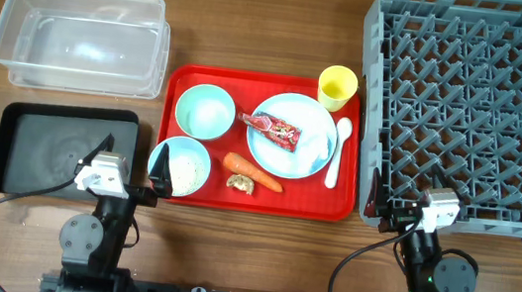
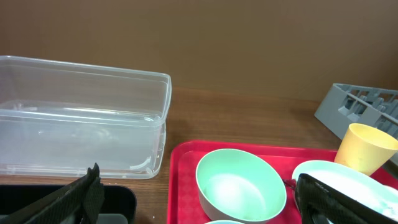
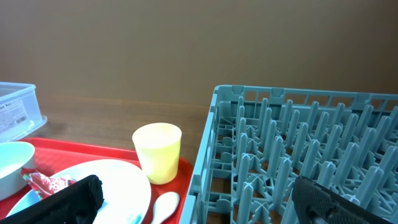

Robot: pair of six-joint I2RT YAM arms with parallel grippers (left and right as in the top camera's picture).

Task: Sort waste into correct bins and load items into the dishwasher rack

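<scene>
The light blue plate (image 1: 294, 120) on the red tray holds the red wrapper (image 1: 276, 129) and the white napkin (image 1: 318, 147). One blue bowl (image 1: 205, 111) is empty; the other (image 1: 169, 151) holds rice (image 1: 188, 169). The carrot (image 1: 253, 172) and the brown scrap (image 1: 241, 184) lie on the tray. The yellow cup (image 1: 337, 87) and the white spoon (image 1: 338, 151) are at its right. The clear tub (image 1: 79, 39) and the black tray (image 1: 61, 151) are at the left, the grey rack (image 1: 480, 108) at the right. My left gripper (image 1: 131, 168) (image 2: 196, 177) and right gripper (image 1: 408, 209) (image 3: 196, 186) are open and empty at the front.
The flat red tray (image 1: 255, 197) lies between the black tray and the rack. In the left wrist view the empty bowl (image 2: 241, 185) is straight ahead, with the tub (image 2: 81, 118) behind to the left. In the right wrist view the cup (image 3: 157, 152) stands beside the rack's wall (image 3: 208, 149).
</scene>
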